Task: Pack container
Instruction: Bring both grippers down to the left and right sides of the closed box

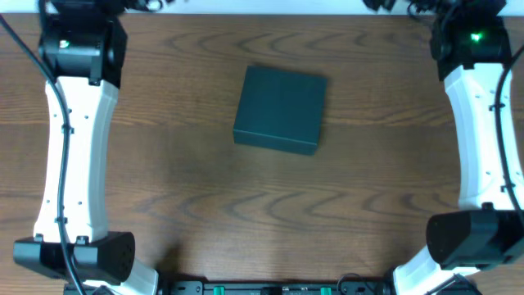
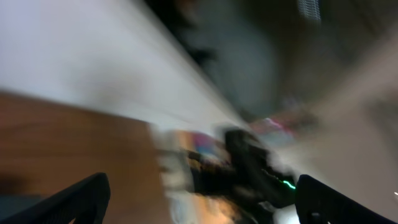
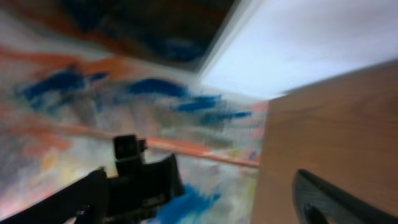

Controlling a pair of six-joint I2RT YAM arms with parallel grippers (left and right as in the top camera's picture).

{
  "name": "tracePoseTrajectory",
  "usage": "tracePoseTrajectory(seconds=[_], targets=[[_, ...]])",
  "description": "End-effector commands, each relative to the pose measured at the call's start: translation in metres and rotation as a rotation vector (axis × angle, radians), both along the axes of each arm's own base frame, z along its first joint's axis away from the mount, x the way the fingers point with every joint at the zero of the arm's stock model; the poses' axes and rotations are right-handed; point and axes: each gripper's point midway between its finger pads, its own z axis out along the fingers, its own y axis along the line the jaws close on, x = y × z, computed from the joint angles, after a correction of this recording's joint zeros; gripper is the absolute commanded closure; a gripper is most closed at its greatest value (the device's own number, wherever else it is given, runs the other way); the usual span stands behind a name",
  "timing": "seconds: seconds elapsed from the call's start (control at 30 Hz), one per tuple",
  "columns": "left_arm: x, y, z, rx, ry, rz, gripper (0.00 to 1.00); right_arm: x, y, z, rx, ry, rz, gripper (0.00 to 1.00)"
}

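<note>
The container (image 1: 280,109) is a dark teal-green square box. It lies with its lid shut on the wooden table, a little behind the middle, in the overhead view. Both arms stand along the table's sides and reach toward the far edge, well away from the box. In the overhead view their fingers are out of sight. In the blurred left wrist view my left gripper (image 2: 202,208) has its fingers wide apart with nothing between them. In the right wrist view my right gripper (image 3: 199,202) is also wide open and empty. No snack packets show in any view.
The white left arm (image 1: 75,147) and right arm (image 1: 483,131) flank the wooden table (image 1: 246,205). The right wrist view shows a table edge (image 3: 329,124) with a blue and orange surface (image 3: 93,106) beyond. The left wrist view shows blurred dark equipment (image 2: 258,165).
</note>
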Motion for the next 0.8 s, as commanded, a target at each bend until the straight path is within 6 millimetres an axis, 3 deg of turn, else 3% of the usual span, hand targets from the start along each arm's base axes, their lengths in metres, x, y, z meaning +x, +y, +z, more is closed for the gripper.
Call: tracePoseTrajectory(seconds=[0.0,0.07,0.23,0.37,0.53,0.6,0.7,0.77], targets=[[0.020,0.028,-0.014,0.289,-0.151,0.233,0.04,0.010,-0.026,-0.007,-0.342,-0.227,-0.215,0.01],[0.020,0.037,-0.043,0.477,-0.145,0.259,0.05,0.008,-0.045,-0.033,-0.602,-0.230,-0.308,0.01],[0.012,0.092,-0.114,1.001,0.004,0.406,0.05,-0.016,-0.101,-0.082,-1.172,-0.075,-0.497,0.01],[0.003,0.094,-0.160,1.267,0.037,0.233,0.05,-0.042,-0.129,-0.113,-1.456,0.103,-0.544,0.01],[0.015,0.090,-0.228,1.335,0.164,0.078,0.05,-0.058,-0.133,-0.171,-1.525,0.300,-0.409,0.01],[0.021,0.086,-0.273,1.350,0.253,-0.001,0.05,-0.059,-0.134,-0.200,-1.545,0.381,-0.337,0.01],[0.022,0.086,-0.322,1.373,0.360,-0.083,0.00,-0.053,-0.128,-0.231,-1.517,0.437,-0.263,0.04],[0.022,0.086,-0.350,1.380,0.422,-0.121,0.18,-0.048,-0.129,-0.254,-1.487,0.504,-0.259,0.18]])
